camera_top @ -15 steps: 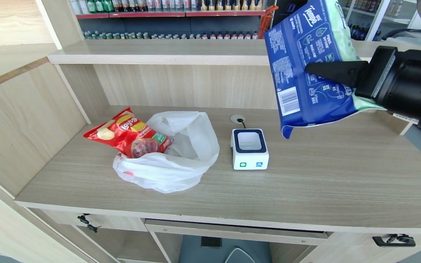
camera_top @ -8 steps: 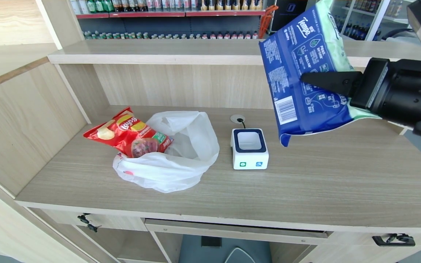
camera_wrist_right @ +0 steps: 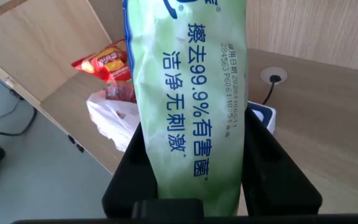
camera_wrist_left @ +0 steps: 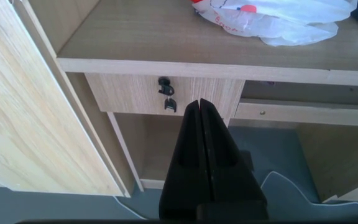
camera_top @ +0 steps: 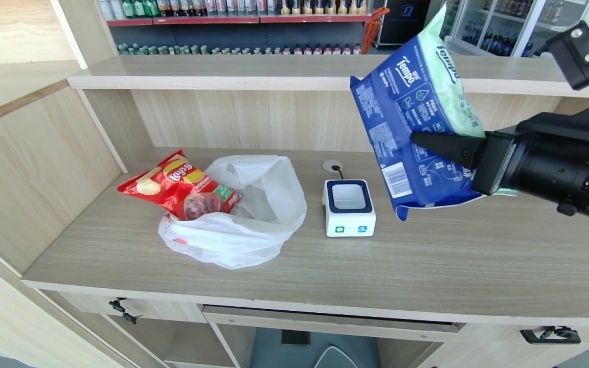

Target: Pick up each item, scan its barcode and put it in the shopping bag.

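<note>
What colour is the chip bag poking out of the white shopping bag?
Red with some yellow; the chip bag shows best in the head view.

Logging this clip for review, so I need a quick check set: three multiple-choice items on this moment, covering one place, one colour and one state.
1. Where do the chips lie?
A) in a drawer
B) on the shopping bag
C) on the floor

2. What colour is the scanner body?
A) white
B) red
C) yellow

3. What state is the right gripper in?
A) open and empty
B) shut on nothing
C) shut on the wipes pack

Answers:
1 B: the red chips rest on the white bag, their lower end in its open mouth.
2 A: the case is white, with a dark frame round its window.
3 C: its fingers clamp the blue and green pack, held in the air to the right of the scanner.
</note>
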Tool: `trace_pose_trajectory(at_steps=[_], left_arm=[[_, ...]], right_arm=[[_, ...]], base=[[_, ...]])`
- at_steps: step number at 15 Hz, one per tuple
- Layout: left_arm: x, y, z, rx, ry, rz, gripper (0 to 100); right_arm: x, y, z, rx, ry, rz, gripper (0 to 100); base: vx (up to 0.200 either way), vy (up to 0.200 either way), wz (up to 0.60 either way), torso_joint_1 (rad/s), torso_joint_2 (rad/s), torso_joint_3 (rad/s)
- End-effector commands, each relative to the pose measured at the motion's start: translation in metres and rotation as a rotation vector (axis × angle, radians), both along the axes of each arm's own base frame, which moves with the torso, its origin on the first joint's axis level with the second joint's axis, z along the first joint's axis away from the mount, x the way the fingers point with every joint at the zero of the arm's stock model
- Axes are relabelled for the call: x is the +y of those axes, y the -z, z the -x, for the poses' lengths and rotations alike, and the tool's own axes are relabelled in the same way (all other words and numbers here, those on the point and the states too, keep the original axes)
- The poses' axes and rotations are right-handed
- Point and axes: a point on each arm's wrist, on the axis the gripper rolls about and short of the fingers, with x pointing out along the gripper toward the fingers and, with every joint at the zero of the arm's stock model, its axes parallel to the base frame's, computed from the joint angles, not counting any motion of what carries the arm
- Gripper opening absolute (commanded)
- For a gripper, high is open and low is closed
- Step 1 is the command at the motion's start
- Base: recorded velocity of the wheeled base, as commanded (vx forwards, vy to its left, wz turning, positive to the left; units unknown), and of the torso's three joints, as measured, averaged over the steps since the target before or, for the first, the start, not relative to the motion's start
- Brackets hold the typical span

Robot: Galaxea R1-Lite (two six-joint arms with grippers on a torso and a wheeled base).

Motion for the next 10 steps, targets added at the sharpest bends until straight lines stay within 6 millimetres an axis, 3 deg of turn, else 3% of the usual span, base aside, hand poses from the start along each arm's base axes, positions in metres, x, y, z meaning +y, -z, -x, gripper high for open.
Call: trace_pose_trajectory(at_steps=[1, 10], left_arm=[[0.000, 0.000, 0.000, 0.001, 0.000, 0.000, 0], [0.000, 0.000, 0.000, -0.001, -0.001, 0.000, 0]], right_arm=[[-0.004, 0.007, -0.006, -0.009, 0.022, 0.047, 0], [-0.004, -0.015, 0.003, -0.115, -0.064, 0.057, 0]], base=[[0.000, 0.000, 0.00, 0.000, 0.00, 0.000], [0.000, 0.000, 0.00, -0.004, 0.01, 0.012]])
